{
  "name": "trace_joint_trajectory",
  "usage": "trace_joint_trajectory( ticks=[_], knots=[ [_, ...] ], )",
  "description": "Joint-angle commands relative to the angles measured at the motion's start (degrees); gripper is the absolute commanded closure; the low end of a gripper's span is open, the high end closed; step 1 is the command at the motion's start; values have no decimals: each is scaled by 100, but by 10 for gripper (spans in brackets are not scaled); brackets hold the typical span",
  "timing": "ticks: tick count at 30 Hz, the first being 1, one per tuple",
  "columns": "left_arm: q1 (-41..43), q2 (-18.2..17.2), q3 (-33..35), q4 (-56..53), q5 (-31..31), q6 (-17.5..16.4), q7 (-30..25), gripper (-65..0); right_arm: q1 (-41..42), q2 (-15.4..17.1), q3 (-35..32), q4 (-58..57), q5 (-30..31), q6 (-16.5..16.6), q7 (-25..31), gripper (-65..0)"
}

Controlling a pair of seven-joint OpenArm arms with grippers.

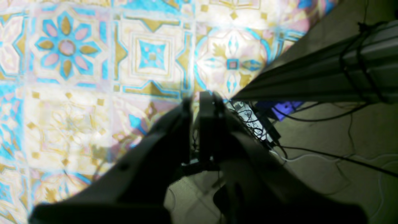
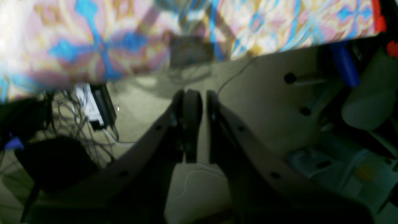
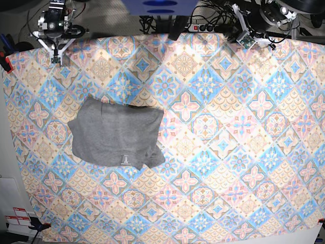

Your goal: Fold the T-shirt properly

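Observation:
The grey T-shirt lies crumpled flat on the patterned tablecloth, left of the middle in the base view, with its small white label near its front edge. It does not show in either wrist view. My right gripper hangs over the table's back-left corner, far from the shirt; in the right wrist view this gripper has its fingers nearly together and holds nothing. My left gripper sits at the back right edge. The left wrist view shows it shut and empty above the table's edge.
Cables and a power strip run behind the table's back edge. A red clamp grips the left edge. A blue base stands at the back centre. White papers lie on the floor at the front left.

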Motion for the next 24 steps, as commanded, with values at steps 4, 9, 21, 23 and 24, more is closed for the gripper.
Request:
trace_joint_trajectory(
  ticks=[4,9,21,23,24],
  knots=[
    [209,147,-28,-324,-20,3,-153,-22,-300,51,17,64,-56,-24,4,-48],
    [517,165,-28,-570,-20,3,-461,-22,-590,33,17,55,-47,-24,48,-48],
    [174,262,183,-3066,243,3,-1692,-21,-766,-37,-449,-2362,-47,-24,1744,-48],
    [-37,420,174,-3550,428,3,-1736,-21,-757,-37,-555,-2846,-47,-24,2008,-48],
    [-169,455,174,-3814,516,3,-1744,-21,-687,-46,-599,-3048,-47,-24,2140,-48]
  ],
)
